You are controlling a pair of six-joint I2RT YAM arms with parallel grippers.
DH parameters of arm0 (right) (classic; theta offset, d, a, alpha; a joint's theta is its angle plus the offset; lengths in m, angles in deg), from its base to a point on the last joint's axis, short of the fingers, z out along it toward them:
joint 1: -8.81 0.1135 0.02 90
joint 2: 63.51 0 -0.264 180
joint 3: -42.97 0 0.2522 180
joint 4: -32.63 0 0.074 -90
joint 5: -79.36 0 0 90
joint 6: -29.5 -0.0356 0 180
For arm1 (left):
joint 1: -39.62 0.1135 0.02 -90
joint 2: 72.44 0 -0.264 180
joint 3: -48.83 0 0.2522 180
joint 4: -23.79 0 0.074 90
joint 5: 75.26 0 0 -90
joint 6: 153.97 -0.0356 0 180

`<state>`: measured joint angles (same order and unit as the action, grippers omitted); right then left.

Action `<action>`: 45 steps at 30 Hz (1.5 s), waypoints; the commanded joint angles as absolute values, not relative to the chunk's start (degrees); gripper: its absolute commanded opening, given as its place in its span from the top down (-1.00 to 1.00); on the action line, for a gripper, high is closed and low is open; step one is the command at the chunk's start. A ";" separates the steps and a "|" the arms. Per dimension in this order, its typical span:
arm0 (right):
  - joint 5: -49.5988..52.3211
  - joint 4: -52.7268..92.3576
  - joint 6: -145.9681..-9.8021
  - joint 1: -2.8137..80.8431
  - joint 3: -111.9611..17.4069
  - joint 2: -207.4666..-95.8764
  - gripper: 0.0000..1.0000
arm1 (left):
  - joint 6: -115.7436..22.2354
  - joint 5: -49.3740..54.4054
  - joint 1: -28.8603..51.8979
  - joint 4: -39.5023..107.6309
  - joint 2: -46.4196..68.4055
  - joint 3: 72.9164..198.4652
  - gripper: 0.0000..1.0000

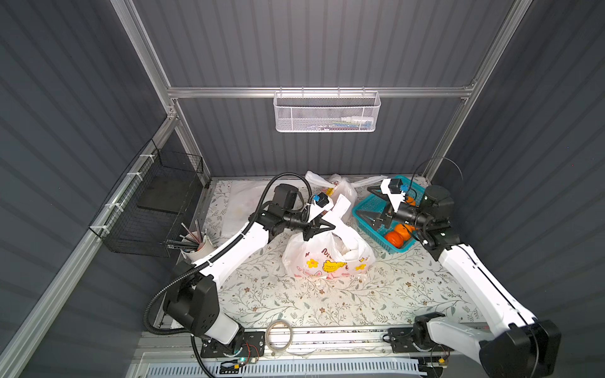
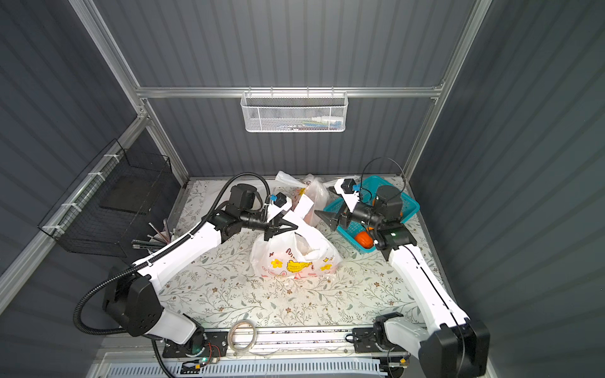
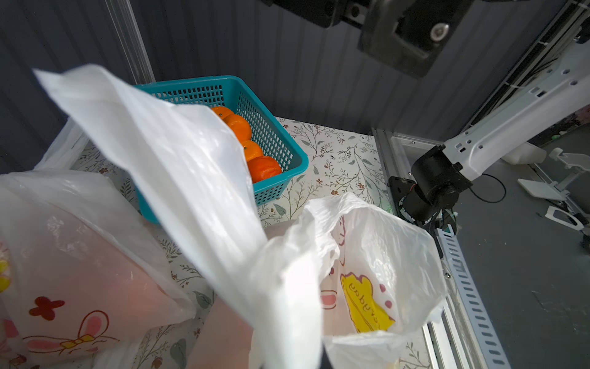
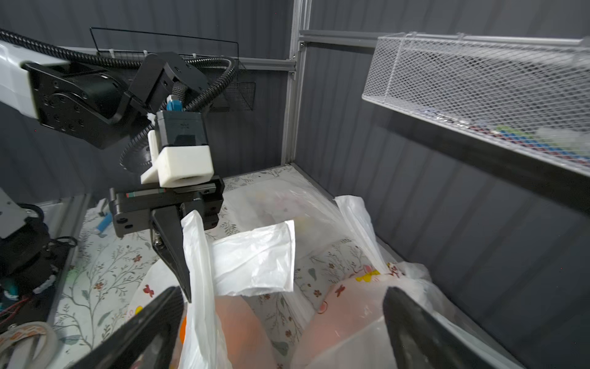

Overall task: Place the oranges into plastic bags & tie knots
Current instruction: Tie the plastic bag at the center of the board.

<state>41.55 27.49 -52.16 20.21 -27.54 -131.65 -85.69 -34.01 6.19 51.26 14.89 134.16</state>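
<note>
Status: partway.

The near bag (image 1: 327, 258) sits mid-table on the floral cloth (image 1: 327, 304), mouth open and not knotted. A pink-orange tint through the film suggests fruit inside (count not readable).

The left gripper (image 4: 186, 292) is pressed together on one handle strip (image 4: 198, 242) of this bag and holds it raised. The second handle strip (image 4: 255, 255) hangs free beside it.

The right gripper (image 1: 364, 200) is spread wide and empty. It hovers over the edge of the teal basket (image 3: 281, 179), on the side facing the bags.

At least four oranges (image 3: 252, 150) show in the basket, apart from the open bag.

The far bag (image 1: 340, 188), near the back wall, looks filled and closed, with ends sticking out like ears. The knot itself cannot be made out.

The spare bags (image 1: 242, 203) lie flat at the table's far corner, on the left arm's side.

Judged remaining: tie the near bag's two handles, then bag the basket's oranges.
</note>
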 commanded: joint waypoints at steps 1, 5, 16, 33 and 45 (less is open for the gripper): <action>50.69 34.83 -63.71 20.58 -29.45 -136.10 -0.98 | -89.49 -35.51 6.04 51.50 13.09 133.14 1.00; 53.15 37.02 -67.48 21.86 -31.24 -140.34 -0.97 | -90.24 -35.09 6.04 51.45 12.86 133.03 1.00; 57.74 44.64 -71.83 25.45 -29.86 -144.55 0.02 | -89.91 -33.99 6.04 50.48 12.21 132.55 1.00; 54.84 26.42 -44.66 26.28 -21.72 -125.86 1.00 | -82.46 -29.06 10.17 46.60 10.58 130.28 1.00; 46.22 20.60 -44.69 28.20 -22.38 -119.86 0.26 | -84.82 -29.45 10.31 44.99 10.82 130.08 1.00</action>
<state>47.99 21.87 -44.42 28.76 -18.93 -121.92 -83.74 -31.47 9.14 43.96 10.92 129.89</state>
